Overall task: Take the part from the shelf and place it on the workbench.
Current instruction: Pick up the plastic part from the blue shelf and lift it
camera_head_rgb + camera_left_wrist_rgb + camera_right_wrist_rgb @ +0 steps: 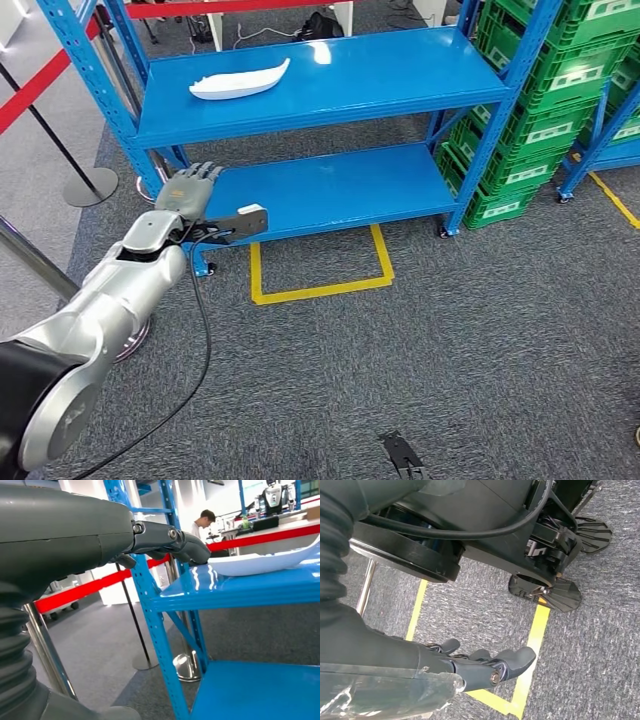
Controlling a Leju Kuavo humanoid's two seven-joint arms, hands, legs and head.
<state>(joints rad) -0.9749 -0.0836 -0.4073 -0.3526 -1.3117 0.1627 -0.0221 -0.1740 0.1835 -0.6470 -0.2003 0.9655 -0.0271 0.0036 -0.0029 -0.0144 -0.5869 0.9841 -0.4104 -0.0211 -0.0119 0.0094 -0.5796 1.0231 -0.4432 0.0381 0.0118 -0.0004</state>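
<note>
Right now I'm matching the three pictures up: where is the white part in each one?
Head view: the white part lies on the upper shelf, left of middle.
Left wrist view: the part lies on that shelf's blue edge, beyond the left hand.
Right wrist view: not in it.
Shared landmark: the upper shelf.

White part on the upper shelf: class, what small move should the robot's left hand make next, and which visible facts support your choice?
Probably raise and extend the left hand toward the white part. The part lies untouched on the blue shelf's upper board, while the hand holds nothing, fingers apart, and sits lower, near the shelf's front-left post. The right hand hangs over the floor, holding nothing.
</note>
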